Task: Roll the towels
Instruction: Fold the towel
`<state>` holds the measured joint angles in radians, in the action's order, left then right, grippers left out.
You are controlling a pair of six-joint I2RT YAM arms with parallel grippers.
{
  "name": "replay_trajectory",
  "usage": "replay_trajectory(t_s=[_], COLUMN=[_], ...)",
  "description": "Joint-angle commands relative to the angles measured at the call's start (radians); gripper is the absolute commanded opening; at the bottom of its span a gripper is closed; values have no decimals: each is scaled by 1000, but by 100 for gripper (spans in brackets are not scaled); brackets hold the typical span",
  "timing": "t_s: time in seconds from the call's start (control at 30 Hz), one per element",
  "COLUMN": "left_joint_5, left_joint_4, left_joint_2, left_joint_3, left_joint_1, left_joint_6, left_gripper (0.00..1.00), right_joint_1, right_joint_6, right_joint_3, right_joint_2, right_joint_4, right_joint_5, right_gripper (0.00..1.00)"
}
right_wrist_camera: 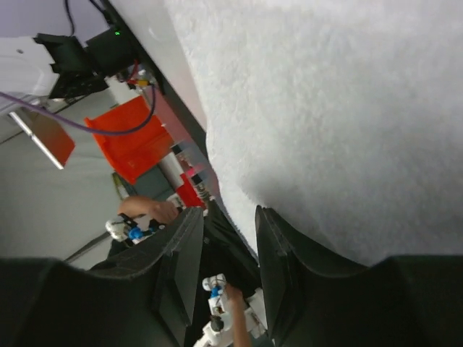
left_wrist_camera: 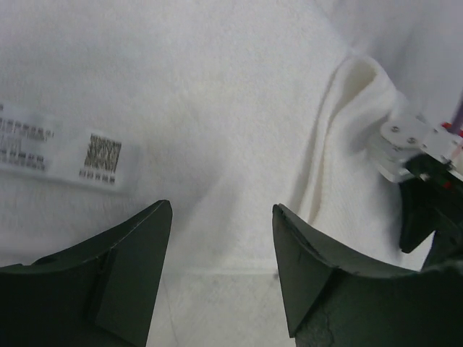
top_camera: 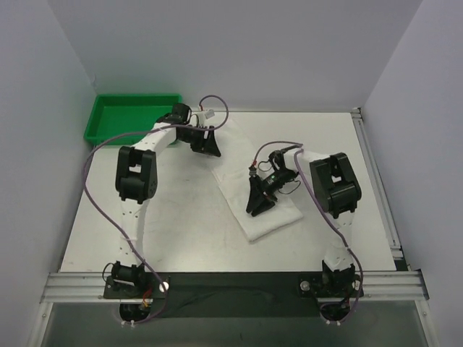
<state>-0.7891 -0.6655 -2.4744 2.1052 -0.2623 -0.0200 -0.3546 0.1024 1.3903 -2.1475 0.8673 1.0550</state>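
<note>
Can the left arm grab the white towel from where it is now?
Probably yes. The left gripper hangs open right over the towel, and nothing lies between them. The right gripper sits farther along the towel, out of its way.

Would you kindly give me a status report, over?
Left gripper open above the white terry cloth towel. Right gripper ajar at its near end, gripping nothing. Towel a diagonal strip, no roll visible. Green plastic tray far left, out of the way.

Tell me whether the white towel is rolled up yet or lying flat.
Flat, not rolled: the towel lies as a narrow diagonal strip, no coil visible.
</note>
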Motion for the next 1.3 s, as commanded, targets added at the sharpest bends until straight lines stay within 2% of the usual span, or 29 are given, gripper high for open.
replay_trajectory(t_s=[0.0, 0.03, 0.07, 0.1, 0.13, 0.2, 0.3, 0.33, 0.37, 0.5, 0.67, 0.9, 1.03, 1.17, 1.27], left_joint_5=[-116, -121, -116, -110, -89, -59, 34, 57, 85, 62, 48, -6, -16, 7, 57], left_joint_4=[157, 203, 278, 305, 316, 294, 209, 195, 182, 182, 190, 185, 156, 149, 92], left_joint_2=[317, 372, 428, 528, 573, 676, 742, 747, 747, 697, 634, 657, 683, 784, 880], left_joint_3=[-223, -305, -374, -495, -540, -643, -701, -733, -746, -758, -734, -749, -761, -841, -893], left_joint_1=[66, 70, 69, 64, 51, 29, -29, -41, -52, -52, -57, -55, -51, -78, -130], left_joint_6=[66, 77, 80, 72, 57, -19, -107, -110, -85, 6, 15, 14, -7, -127, -207], left_gripper=[68, 68, 68, 68, 68, 67, 65, 65, 64, 62, 62, 64, 64, 64, 64], right_joint_1=[35, 43, 49, 72, 88, 153, 216, 261, 281, 338, 341, 318, 252, 244, 351], right_joint_6=[-395, -488, -527, -518, -503, -395, -236, -172, -150, -54, -21, 13, 6, 62, 103], right_joint_3=[-150, -195, -224, -227, -221, -182, -108, -105, -102, -100, -172, -230, -272, -274, -235], right_joint_2=[145, 225, 254, 277, 309, 333, 334, 327, 322, 259, 192, 90, 110, 185, 280], right_joint_4=[-315, -541, -601, -608, -597, -474, -250, -217, -188, -49, -25, 49, 47, 91, 141], right_joint_5=[200, 195, 186, 172, 146, 108, -50, -88, -192, -297, -305, -83, 51, 30, -48], right_gripper=[36, 36, 36, 36, 36, 36, 35, 35, 35, 40, 42, 32, 35, 42, 41])
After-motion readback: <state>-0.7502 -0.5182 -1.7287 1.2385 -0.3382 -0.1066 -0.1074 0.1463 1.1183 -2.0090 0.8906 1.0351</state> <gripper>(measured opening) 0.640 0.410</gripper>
